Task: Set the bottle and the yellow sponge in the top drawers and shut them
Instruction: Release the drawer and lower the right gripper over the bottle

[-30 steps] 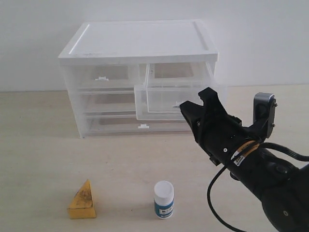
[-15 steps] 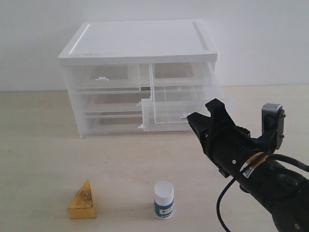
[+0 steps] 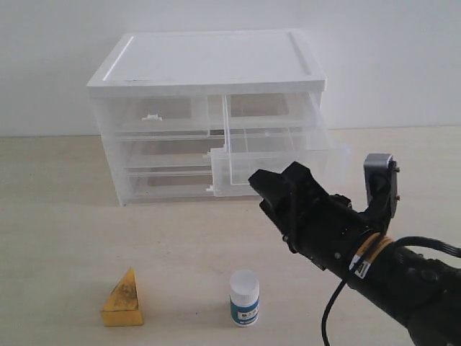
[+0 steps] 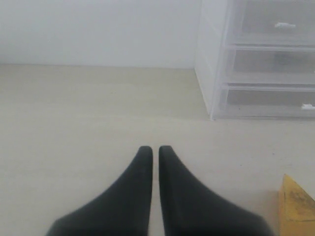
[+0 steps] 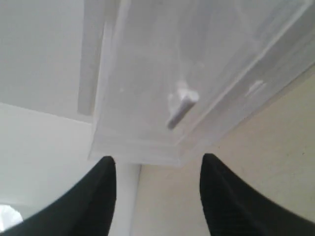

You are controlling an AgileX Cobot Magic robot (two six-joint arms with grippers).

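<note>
Pale table, bare white wall: right top drawer standing open, bottle and sponge waiting outside.

I am finding the right gripper hanging half-open and empty just before that drawer's handle, so I am judging the drawer left ready for loading. The left gripper is resting pinched shut, holding nothing, near the sponge. The bottle is standing upright, well apart from the cabinet. The left top drawer is sitting closed, barring the sponge's way in.
</note>
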